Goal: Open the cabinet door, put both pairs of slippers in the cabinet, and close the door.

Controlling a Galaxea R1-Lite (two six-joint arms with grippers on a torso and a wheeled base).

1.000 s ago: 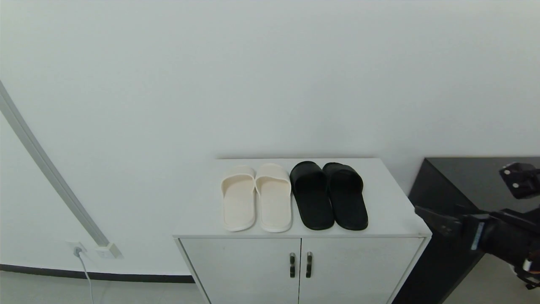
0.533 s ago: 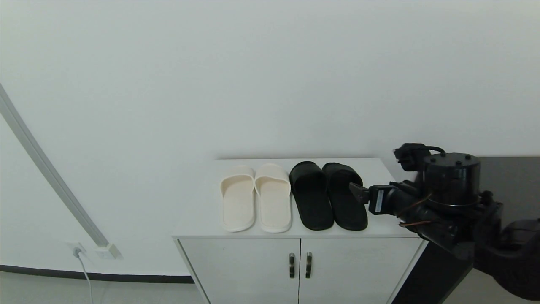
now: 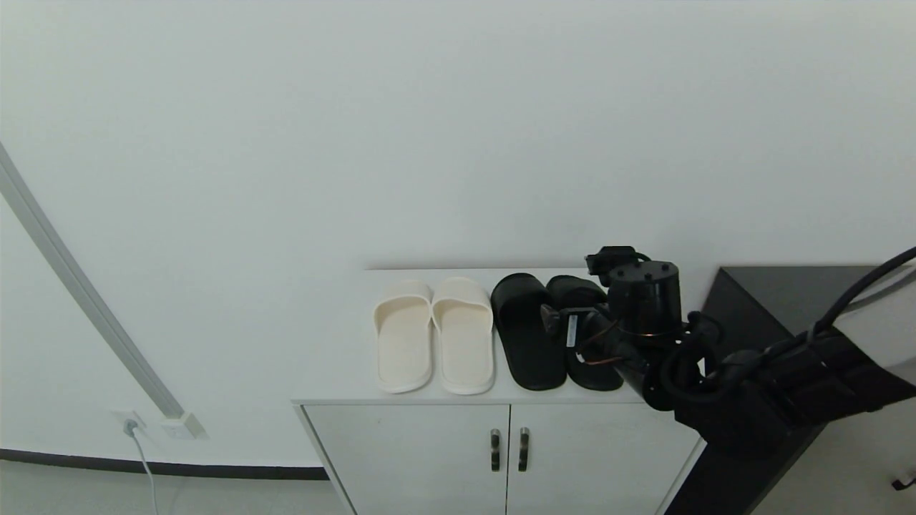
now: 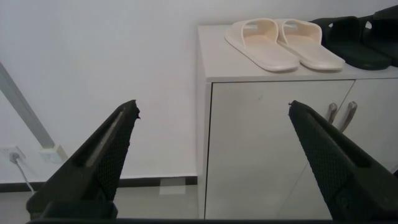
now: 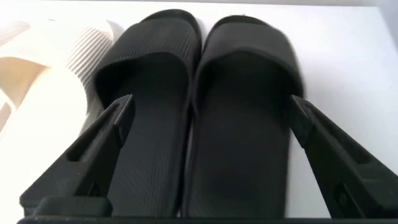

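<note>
A white cabinet (image 3: pixel 673 350) stands against the wall with both doors shut, and its two handles (image 3: pixel 509 448) meet at the middle. On its top lie a cream pair of slippers (image 3: pixel 434 335) and, to their right, a black pair of slippers (image 3: pixel 529 332). My right gripper (image 3: pixel 554 318) hovers just above the right black slipper and hides part of it. In the right wrist view that gripper (image 5: pixel 205 155) is open, with the black pair (image 5: pixel 239 124) between its fingers (image 5: pixel 81 168). My left gripper (image 4: pixel 214 162) is open, low and to the left of the cabinet (image 4: pixel 261 143).
A black table (image 3: pixel 780 293) stands close to the cabinet's right side. On the wall at lower left there is a socket with a cable (image 3: pixel 131 427), below a slanting grey conduit (image 3: pixel 71 279). Bare floor lies left of the cabinet.
My right arm has swung in from the far right, sinking a little and moving left, from beside the cabinet to over the black slippers. The slippers and doors have not moved.
</note>
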